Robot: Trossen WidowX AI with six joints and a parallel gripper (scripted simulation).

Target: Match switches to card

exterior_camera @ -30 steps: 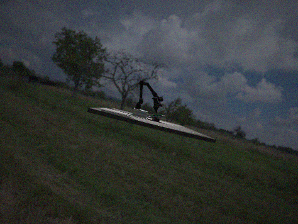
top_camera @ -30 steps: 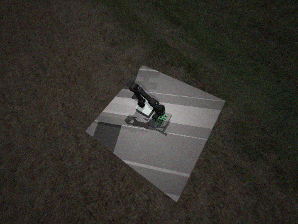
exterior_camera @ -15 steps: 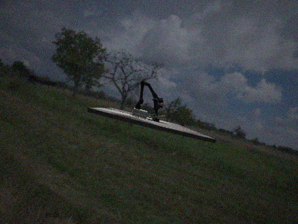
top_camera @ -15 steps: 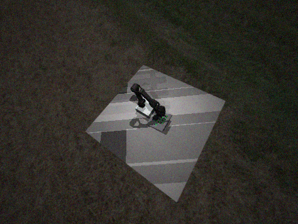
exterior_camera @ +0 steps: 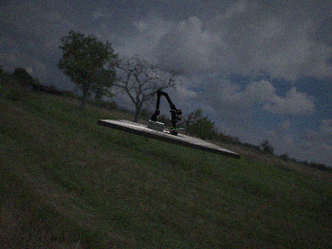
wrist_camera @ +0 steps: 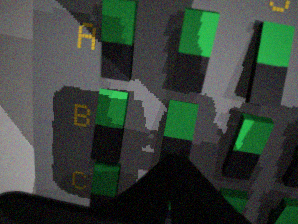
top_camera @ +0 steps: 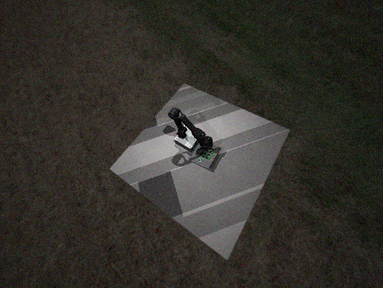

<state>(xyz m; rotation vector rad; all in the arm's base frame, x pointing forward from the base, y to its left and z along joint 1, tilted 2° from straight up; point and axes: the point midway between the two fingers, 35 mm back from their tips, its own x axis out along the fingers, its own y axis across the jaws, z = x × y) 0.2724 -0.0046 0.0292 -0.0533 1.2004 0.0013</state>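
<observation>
The switch panel (top_camera: 207, 165) (wrist_camera: 45, 65) lies in front of the arm, with green-and-dark switches in rows lettered A, B and C. In the wrist view, switches A1 (wrist_camera: 119, 22), A2 (wrist_camera: 199, 32), A3 (wrist_camera: 275, 45), B1 (wrist_camera: 112, 110), B2 (wrist_camera: 181, 120) and B3 (wrist_camera: 252, 135) show. My gripper (wrist_camera: 175, 163) (exterior_camera: 174, 126) is shut and empty, low over the panel, its tips at the dark nearer half of B2; contact cannot be told. C1 (wrist_camera: 105, 179) is partly covered and C2 is hidden by the fingers. The small card cannot be made out.
The arm's white base (top_camera: 186, 141) stands behind the panel on a striped grey slab (top_camera: 218, 194). Other switches stand right of and below the fingers in the wrist view. Dark shadows lie across the panel's left side.
</observation>
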